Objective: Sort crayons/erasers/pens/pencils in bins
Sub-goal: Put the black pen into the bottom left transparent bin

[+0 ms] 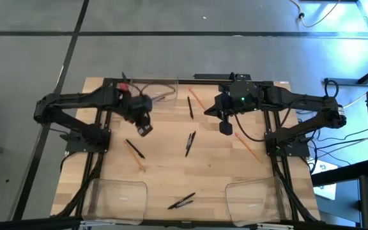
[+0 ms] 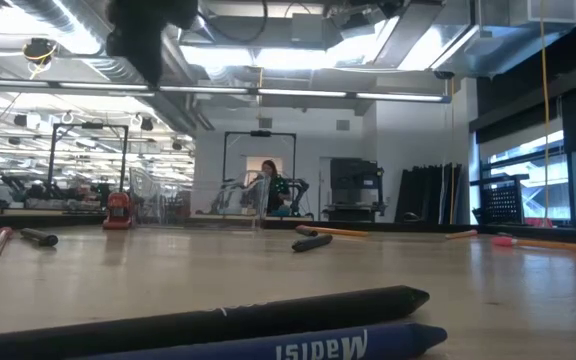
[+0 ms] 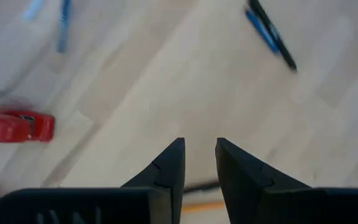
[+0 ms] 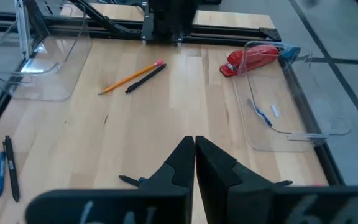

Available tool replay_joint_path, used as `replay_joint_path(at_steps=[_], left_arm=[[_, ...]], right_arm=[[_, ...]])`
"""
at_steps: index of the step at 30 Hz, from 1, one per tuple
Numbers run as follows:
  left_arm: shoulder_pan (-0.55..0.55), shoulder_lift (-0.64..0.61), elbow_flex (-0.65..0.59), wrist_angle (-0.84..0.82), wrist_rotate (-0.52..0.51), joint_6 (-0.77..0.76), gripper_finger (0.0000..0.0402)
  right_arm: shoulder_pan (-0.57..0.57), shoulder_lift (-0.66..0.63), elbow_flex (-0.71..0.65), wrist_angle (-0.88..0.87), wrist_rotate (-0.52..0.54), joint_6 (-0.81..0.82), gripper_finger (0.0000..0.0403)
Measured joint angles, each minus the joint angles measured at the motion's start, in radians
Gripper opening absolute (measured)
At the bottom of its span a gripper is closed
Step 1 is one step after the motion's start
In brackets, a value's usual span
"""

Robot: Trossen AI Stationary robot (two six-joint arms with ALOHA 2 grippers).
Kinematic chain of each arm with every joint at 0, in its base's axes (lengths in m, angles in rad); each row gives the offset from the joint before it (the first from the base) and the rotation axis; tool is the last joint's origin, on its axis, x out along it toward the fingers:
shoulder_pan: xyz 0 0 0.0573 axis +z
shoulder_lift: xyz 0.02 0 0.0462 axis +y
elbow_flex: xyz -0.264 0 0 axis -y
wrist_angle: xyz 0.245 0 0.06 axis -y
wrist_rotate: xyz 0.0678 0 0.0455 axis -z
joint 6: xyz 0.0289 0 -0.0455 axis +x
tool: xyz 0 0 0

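My left gripper (image 1: pixel 144 129) hangs open over the left middle of the table, above a pencil and black pen (image 1: pixel 135 152) lying together. My right gripper (image 1: pixel 225 128) hangs shut over the right middle; in its wrist view (image 4: pixel 194 155) a black pen (image 4: pixel 129 180) lies on the wood beyond the fingertips. Other pens lie at the far middle (image 1: pixel 190 107) and the centre (image 1: pixel 190 144). A pen and a blue pen (image 1: pixel 181 202) lie side by side near the front edge. One clear bin (image 4: pixel 303 99) at the far edge holds a blue pen (image 4: pixel 263 115).
Two more clear bins sit at the near corners (image 1: pixel 117 195) (image 1: pixel 254 198). Loose pencils lie at the far middle (image 1: pixel 197 98) and the right (image 1: pixel 248 145). A red flat object (image 4: pixel 253 59) rests by the far bin. Pens lie on the wood between the grippers.
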Motion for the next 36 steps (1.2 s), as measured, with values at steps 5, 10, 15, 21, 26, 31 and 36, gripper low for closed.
replay_joint_path(at_steps=[5, 10, 15, 21, 26, 31, 36], left_arm=[[-0.141, 0.005, 0.000, -0.030, 0.000, 0.022, 0.0082], [-0.254, 0.005, 0.000, -0.030, 0.000, 0.084, 0.0082], [-0.335, 0.005, 0.000, -0.030, -0.016, 0.087, 0.0082], [-0.408, 0.005, -0.065, -0.019, -0.054, 0.087, 0.0082], [-0.445, 0.005, -0.208, 0.101, -0.053, 0.089, 0.0082], [-0.460, 0.005, -0.345, 0.241, -0.053, 0.137, 0.0082], [-0.459, 0.005, -0.413, 0.252, -0.054, 0.107, 0.0082]], right_arm=[[0.000, 0.000, 0.000, 0.000, -0.002, -0.001, 0.0017], [0.000, 0.000, 0.000, -0.004, -0.075, -0.002, 0.0017], [0.000, 0.000, 0.000, -0.012, -0.122, -0.002, 0.0017], [0.000, 0.000, 0.000, -0.014, -0.122, -0.002, 0.0017], [0.000, 0.000, 0.000, -0.014, -0.123, -0.002, 0.0017], [0.000, 0.000, 0.000, -0.014, -0.124, -0.002, 0.0017], [0.000, 0.000, 0.000, -0.014, -0.124, -0.002, 0.0017]])
